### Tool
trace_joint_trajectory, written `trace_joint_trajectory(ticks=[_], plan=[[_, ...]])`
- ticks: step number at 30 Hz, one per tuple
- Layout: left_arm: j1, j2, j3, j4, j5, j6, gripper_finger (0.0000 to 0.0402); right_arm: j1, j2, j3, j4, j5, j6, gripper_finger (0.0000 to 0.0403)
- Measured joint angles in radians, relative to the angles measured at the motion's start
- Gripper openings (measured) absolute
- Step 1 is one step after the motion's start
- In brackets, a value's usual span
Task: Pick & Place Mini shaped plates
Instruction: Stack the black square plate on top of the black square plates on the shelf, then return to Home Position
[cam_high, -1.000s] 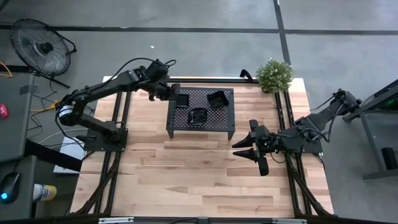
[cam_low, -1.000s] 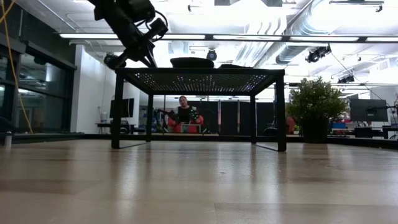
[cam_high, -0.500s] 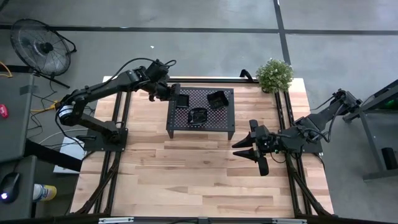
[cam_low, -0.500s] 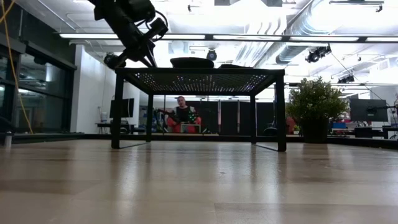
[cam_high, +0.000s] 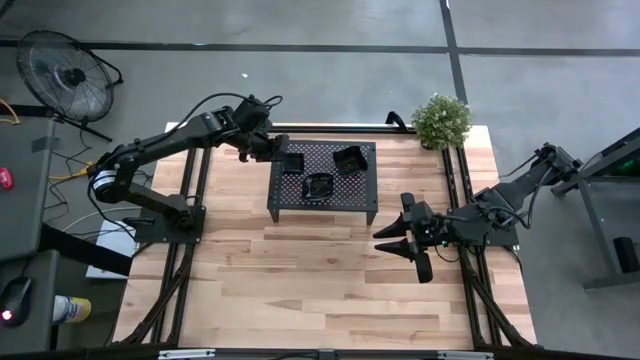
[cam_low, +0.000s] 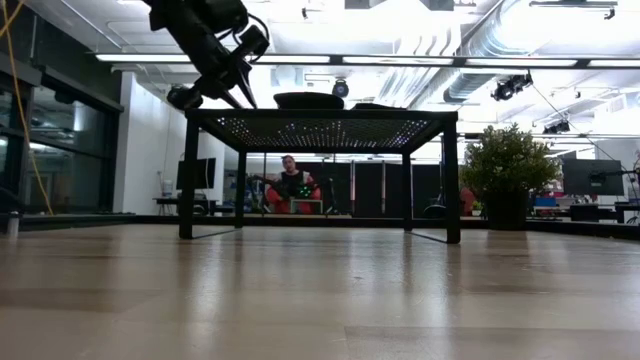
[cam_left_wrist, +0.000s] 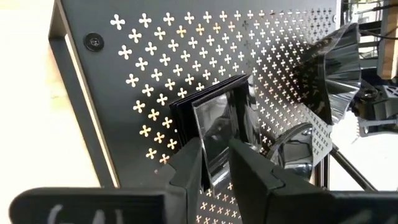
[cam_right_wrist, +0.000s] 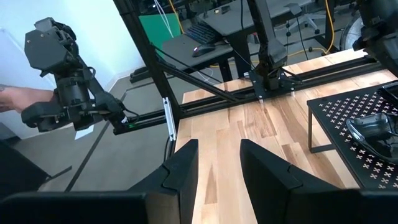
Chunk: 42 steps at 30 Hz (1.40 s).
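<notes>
A black perforated rack (cam_high: 345, 197) stands at the far middle of the table. On it rest three mini shaped plates: a square one (cam_high: 293, 160) at its far left corner, a second (cam_high: 350, 158) at the far right, a third (cam_high: 318, 186) near the middle. My left gripper (cam_high: 277, 152) slants down at the square plate (cam_left_wrist: 217, 112). Its fingers are slightly apart, one on each side of the plate's near wall. My right gripper (cam_high: 395, 240) hangs open over bare table off the rack's near right corner, with nothing between its fingers (cam_right_wrist: 219, 168). My left gripper (cam_left_wrist: 216, 171) has one finger inside and one finger outside the square plate's near wall (cam_left_wrist: 214, 143), slanting down from the table's left. Whether the fingers touch the wall, I cannot tell. The plate sits flat on the rack's top (cam_left_wrist: 155, 50).
A potted plant (cam_high: 441, 120) stands at the far right corner of the table. The near half of the wooden top (cam_high: 320, 290) is free room. A person (cam_low: 292, 185) sits in the room behind the table.
</notes>
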Motion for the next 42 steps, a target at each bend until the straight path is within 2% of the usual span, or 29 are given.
trace_joint_trajectory(ticks=[8,17,21,27,30,34,38,42], plan=[[0.000,-0.047,0.000,-0.006,0.000,0.030,0.0079,0.000,-0.011,0.000,-0.013,-0.001,-0.003,0.0114],[-0.012,-0.160,0.000,-0.043,-0.001,0.125,0.0079,0.001,-0.113,0.000,-0.078,0.010,-0.007,0.0114],[-0.102,-0.240,0.000,-0.036,-0.067,0.177,0.0079,0.006,-0.162,0.000,-0.145,0.046,-0.007,0.0114],[-0.322,-0.320,0.000,-0.024,-0.274,0.224,0.0079,0.038,-0.227,-0.038,-0.242,0.236,0.021,0.0114],[-0.453,-0.349,-0.009,0.020,-0.344,0.289,0.0079,0.057,-0.269,-0.115,-0.180,0.299,0.055,0.0114],[-0.586,-0.410,-0.108,0.204,-0.372,0.350,0.0079,0.064,-0.332,-0.275,-0.003,0.368,0.099,0.0114],[-0.651,-0.499,-0.271,0.370,-0.374,0.337,0.0079,0.047,-0.369,-0.439,0.285,0.393,0.117,0.0114],[-0.690,-0.594,-0.465,0.560,-0.341,0.304,0.0079,0.021,-0.364,-0.578,0.539,0.360,0.101,0.0114]])
